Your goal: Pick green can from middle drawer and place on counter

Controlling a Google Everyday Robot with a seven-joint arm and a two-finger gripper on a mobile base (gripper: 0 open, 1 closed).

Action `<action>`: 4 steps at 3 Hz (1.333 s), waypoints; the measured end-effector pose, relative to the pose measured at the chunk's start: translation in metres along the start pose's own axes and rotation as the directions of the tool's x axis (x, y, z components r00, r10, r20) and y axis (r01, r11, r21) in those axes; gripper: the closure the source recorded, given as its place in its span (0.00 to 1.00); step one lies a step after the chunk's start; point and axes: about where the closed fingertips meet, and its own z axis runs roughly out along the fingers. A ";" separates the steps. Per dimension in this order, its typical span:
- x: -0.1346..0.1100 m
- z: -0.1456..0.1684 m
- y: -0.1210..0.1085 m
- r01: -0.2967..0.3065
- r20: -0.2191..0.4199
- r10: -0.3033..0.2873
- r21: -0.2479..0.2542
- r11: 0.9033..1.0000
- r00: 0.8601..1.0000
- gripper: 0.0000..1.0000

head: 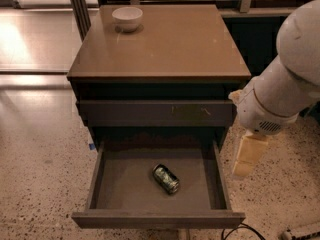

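The green can [166, 178] lies on its side on the floor of the drawer [125, 186], which is pulled open at the bottom of the dark cabinet. The can is a little right of the drawer's centre and nothing touches it. The counter [165, 46] is the glossy tan top of the cabinet. My white arm [285, 84] comes in from the right. My gripper [248, 156] hangs pale below it, just outside the drawer's right side and above floor level, apart from the can.
A white bowl [127, 18] stands at the counter's far left corner. A closed drawer front with pale scuff marks [155, 113] sits above the open drawer. Speckled terrazzo floor [40, 174] surrounds the cabinet. A dark cable [240, 230] lies by the front right.
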 end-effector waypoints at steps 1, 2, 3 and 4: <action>-0.002 0.063 0.021 -0.013 -0.031 0.014 0.013 1.000 0.999 0.00; 0.011 0.111 0.031 -0.157 0.002 0.157 0.043 0.987 0.988 0.00; 0.006 0.116 0.020 -0.197 0.049 0.193 0.095 0.976 0.980 0.00; 0.006 0.116 0.020 -0.197 0.049 0.193 0.095 0.976 0.980 0.00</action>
